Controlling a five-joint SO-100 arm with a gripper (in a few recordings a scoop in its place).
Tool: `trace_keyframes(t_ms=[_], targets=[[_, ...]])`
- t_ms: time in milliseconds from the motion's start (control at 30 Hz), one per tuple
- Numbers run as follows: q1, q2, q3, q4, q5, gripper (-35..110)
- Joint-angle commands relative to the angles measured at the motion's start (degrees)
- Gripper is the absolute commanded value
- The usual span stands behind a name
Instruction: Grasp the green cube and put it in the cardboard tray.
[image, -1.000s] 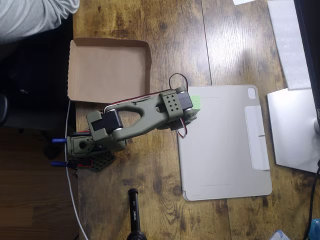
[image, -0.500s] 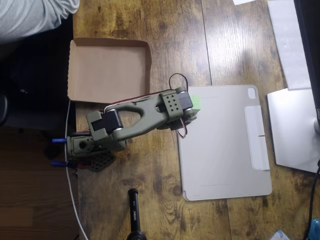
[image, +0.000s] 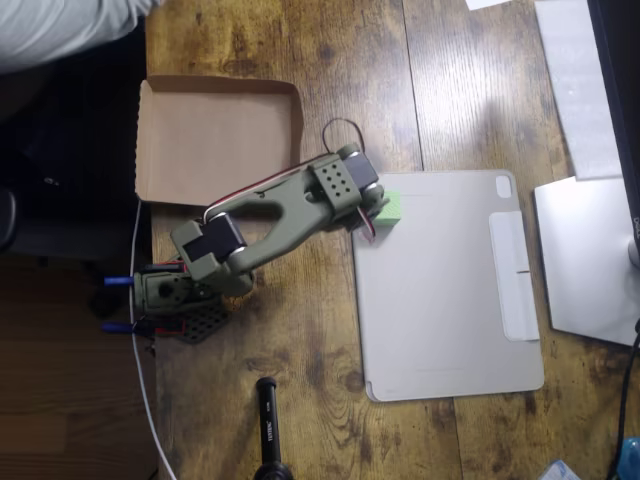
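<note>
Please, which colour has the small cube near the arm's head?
Light green, plain, seen best in the overhead view: the cube.

Overhead view. Wooden table, dark brown planks w/ visible grain. Flat grey tablet cover lying right of centre, long side running top-to-bottom. Silver monitor stand base at right edge, just beside the cover. Black cylindrical handle at bottom edge. White cable along table's left edge. Grey sleeve at top-left corner.
</note>
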Motion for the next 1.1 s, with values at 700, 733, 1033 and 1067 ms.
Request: trace_keyframes(t_ms=[700,733,1033,1067], targets=[[4.92,-10.72,-10.72,-14.5,-2.99,29],[4.66,-10.99,-10.63,-14.77,-2.81,29],[1.76,-12.39,-2.81,-23.03,-1.93,34],[1.58,-12.74,-2.55,-23.91,-2.02,34]])
